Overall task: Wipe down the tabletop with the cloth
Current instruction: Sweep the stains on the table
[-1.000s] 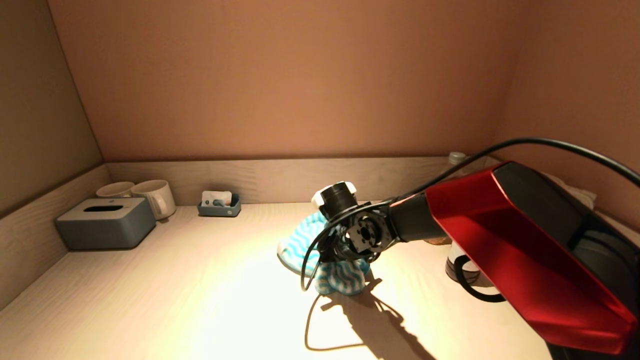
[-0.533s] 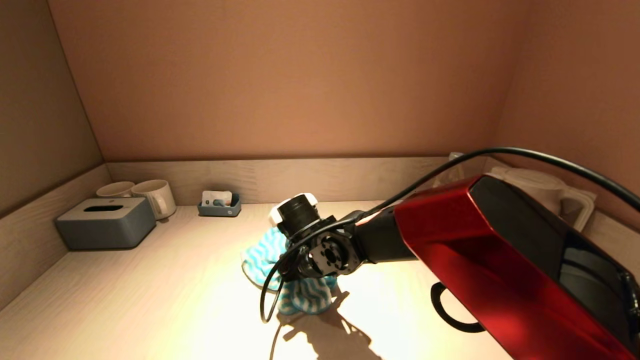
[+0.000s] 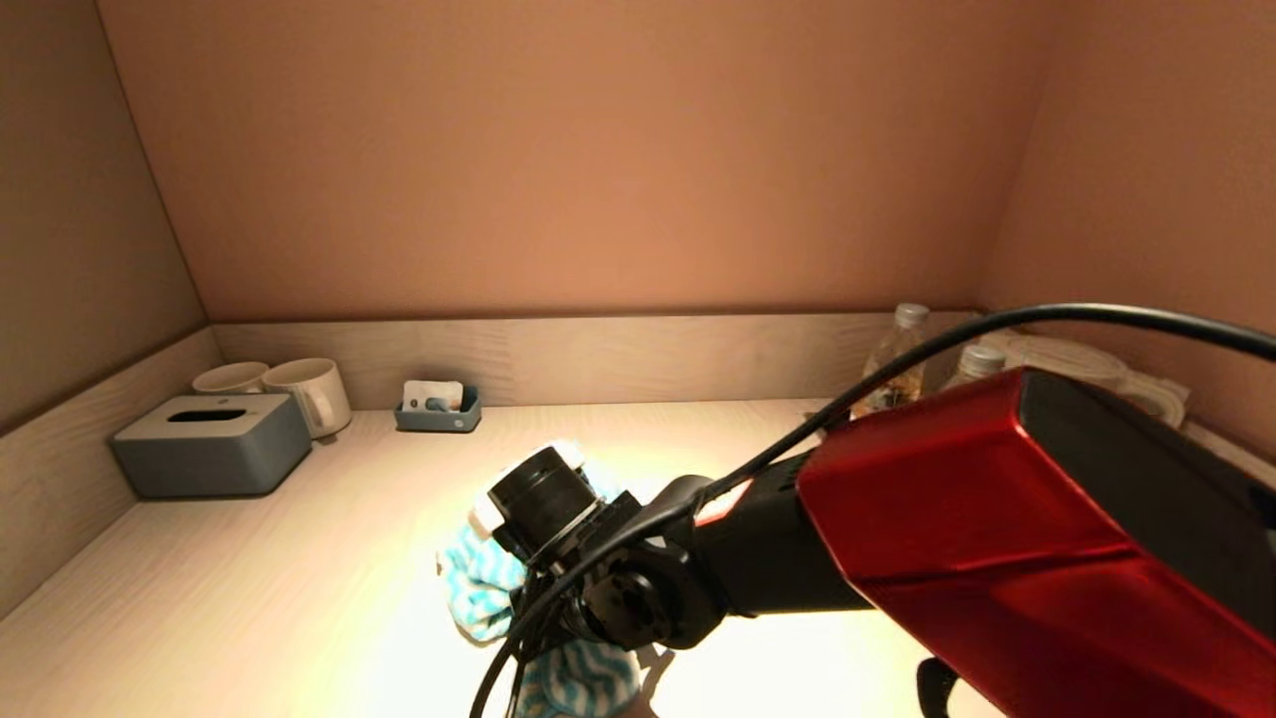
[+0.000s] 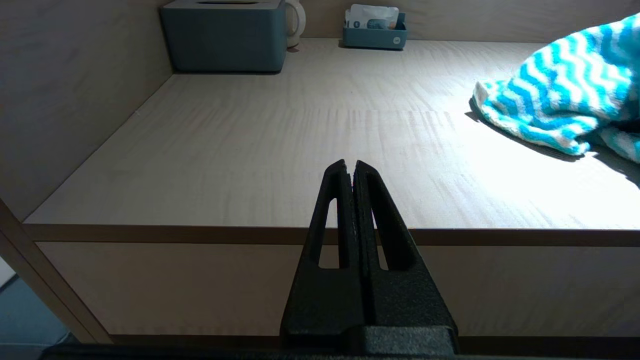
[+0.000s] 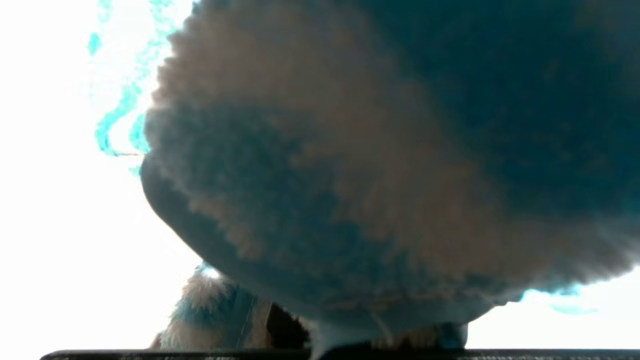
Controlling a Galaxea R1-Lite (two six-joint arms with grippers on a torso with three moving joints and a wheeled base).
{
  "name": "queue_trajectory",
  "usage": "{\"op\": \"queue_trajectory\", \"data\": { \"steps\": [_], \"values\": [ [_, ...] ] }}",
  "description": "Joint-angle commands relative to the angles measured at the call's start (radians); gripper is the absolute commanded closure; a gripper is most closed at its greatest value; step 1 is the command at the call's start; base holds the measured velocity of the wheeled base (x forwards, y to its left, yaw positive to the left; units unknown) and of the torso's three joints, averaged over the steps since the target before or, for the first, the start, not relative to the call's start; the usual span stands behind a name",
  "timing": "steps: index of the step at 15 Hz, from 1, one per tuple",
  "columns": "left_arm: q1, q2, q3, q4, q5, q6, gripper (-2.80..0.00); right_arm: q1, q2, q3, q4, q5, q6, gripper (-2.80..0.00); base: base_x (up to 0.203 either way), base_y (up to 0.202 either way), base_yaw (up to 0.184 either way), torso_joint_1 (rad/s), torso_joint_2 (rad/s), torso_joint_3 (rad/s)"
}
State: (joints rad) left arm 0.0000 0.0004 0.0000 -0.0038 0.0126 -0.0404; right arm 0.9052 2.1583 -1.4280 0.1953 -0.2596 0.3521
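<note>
The right gripper pressed the bunched cloth onto the tabletop near its front middle, apparently mid-wipe; whether it gripped the cloth I cannot tell. The left gripper hung clenched and empty off the front edge. The next stroke probably calls for steady downward pressure across unwiped wood.

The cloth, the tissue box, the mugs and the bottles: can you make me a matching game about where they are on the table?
Things:
1. cloth
2. tissue box
3. mugs
4. water bottles

Places:
A. far right corner of the tabletop
B. far left corner, against the back ledge
C. under the right gripper, near the front middle
D. by the left wall, just in front of the mugs

Pairs: 1-C, 2-D, 3-B, 4-A
</note>
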Motion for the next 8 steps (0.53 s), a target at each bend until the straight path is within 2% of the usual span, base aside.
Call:
{"op": "queue_trajectory", "data": {
  "steps": [1,5,8],
  "values": [
    [0.0,0.0,0.0,-0.001,0.0,-0.001,0.0,0.01,-0.083,0.086,0.002,-0.002,0.002,0.0,0.0,0.0,0.0,0.0,0.0,0.0],
    [0.0,0.0,0.0,-0.001,0.0,-0.001,0.0,-0.019,-0.268,0.349,-0.031,0.001,-0.008,0.0,0.0,0.0,0.0,0.0,0.0,0.0],
    [0.0,0.001,0.0,-0.001,0.0,-0.001,0.0,-0.154,-0.317,0.428,-0.099,0.002,-0.056,0.0,0.0,0.0,0.0,0.0,0.0,0.0]
  ]
}}
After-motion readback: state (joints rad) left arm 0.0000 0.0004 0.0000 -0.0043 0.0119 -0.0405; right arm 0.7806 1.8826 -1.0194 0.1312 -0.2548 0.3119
